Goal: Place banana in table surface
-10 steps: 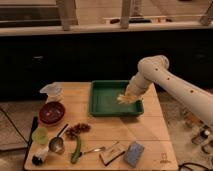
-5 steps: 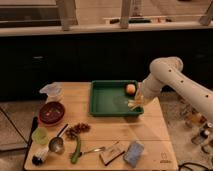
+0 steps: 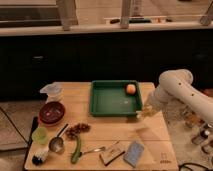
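A green cucumber (image 3: pixel 76 150) is lying on the table surface (image 3: pixel 115 130), left of the green tray (image 3: pixel 114 98) holding an orange (image 3: pixel 130 89). The gripper (image 3: pixel 146 110) is hovering just off the tray's right corner, pinching a pale-yellow banana (image 3: pixel 144 113).

- Smooth white rounded arm (image 3: pixel 186 92), thick tubular segments, at the frame's right.
- Pale, yellowish gripper (image 3: pixel 144 112) at its lower-left end, right of centre.
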Robot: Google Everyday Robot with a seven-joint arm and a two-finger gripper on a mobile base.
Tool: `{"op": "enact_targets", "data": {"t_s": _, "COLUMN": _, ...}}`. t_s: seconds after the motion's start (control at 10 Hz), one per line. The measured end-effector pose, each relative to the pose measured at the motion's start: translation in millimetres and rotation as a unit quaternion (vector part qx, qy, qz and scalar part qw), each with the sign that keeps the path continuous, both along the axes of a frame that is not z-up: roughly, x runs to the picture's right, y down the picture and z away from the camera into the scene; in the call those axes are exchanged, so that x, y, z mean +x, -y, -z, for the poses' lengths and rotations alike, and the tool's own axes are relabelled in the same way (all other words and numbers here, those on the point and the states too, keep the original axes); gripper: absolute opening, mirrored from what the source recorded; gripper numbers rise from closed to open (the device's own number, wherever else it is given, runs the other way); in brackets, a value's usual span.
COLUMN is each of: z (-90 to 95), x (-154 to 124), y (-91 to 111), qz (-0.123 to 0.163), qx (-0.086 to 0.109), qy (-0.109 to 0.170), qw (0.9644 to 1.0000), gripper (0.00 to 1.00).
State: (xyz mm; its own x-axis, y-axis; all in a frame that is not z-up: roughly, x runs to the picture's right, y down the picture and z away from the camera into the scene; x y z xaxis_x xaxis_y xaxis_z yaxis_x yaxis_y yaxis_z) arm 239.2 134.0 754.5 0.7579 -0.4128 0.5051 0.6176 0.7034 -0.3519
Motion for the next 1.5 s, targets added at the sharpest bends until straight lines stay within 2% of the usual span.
{"op": "enact_targets", "data": {"t_s": 0.3, "z": -20.0, "x": 5.1, "y": -32.5, "qz": 0.005, "qx": -0.007, "qy": 0.012, "qw": 0.9999, "gripper": 0.0}}
{"op": "enact_targets", "data": {"t_s": 0.6, "z": -31.8, "x": 6.4, "y": -51.1, "qz": -0.001, "qx": -0.024, "qy": 0.027, "qw": 0.9993, "gripper": 0.01}}
{"op": "enact_targets", "data": {"t_s": 0.9, "z": -34.9, "x": 9.9, "y": -62.8, "qz": -0.003, "qx": -0.035, "qy": 0.031, "qw": 0.9989, "gripper": 0.25}}
{"op": "enact_targets", "data": {"t_s": 1.1, "z": -35.5, "x": 10.8, "y": -68.6, "qz": -0.003, "qx": -0.041, "qy": 0.031, "qw": 0.9987, "gripper": 0.47}}
{"op": "enact_targets", "data": {"t_s": 1.3, "z": -35.3, "x": 10.5, "y": -70.3, "qz": -0.001, "qx": -0.042, "qy": 0.031, "qw": 0.9986, "gripper": 0.64}}
{"op": "enact_targets", "data": {"t_s": 1.4, "z": -35.0, "x": 10.1, "y": -70.7, "qz": 0.0, "qx": -0.043, "qy": 0.03, "qw": 0.9986, "gripper": 0.75}}
{"op": "enact_targets", "data": {"t_s": 1.5, "z": -34.6, "x": 10.0, "y": -71.3, "qz": 0.002, "qx": -0.043, "qy": 0.03, "qw": 0.9986, "gripper": 0.79}}
